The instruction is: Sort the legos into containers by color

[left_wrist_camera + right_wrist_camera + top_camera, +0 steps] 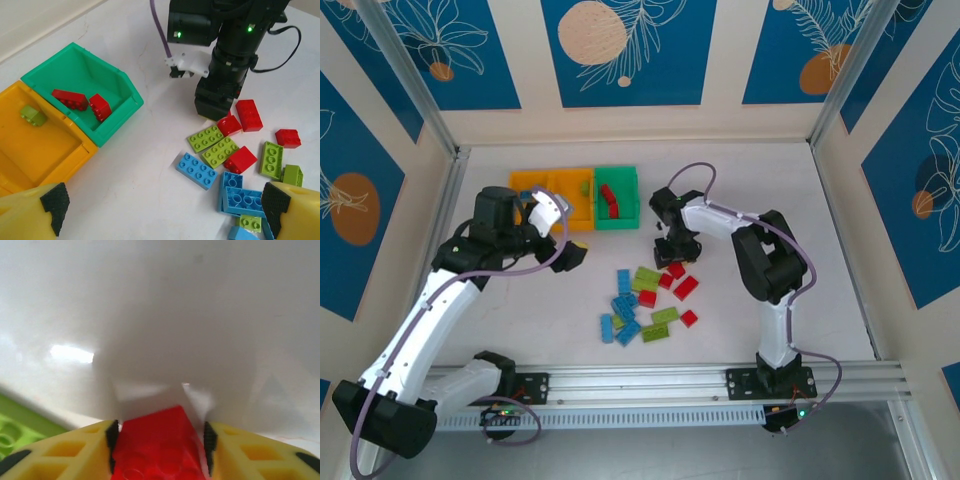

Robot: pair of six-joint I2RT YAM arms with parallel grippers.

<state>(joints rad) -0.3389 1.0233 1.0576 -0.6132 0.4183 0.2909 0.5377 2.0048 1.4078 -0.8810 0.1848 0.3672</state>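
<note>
White matte table [570, 300], beige walls [720, 120] with blue leaf panels [670, 60]; left gripper [165, 210] wide open, empty; right gripper [160, 435] closing on red lego [157, 457].

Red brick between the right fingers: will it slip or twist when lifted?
Probably stiff and light: the red brick is small moulded plastic. Its glossy sides could slip, though the black pads are closing on flat faces. Being boxy, it should not roll.

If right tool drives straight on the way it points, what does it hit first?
Right tool has a red brick between its fingers; straight on, that brick meets the white table, seemingly close.
</note>
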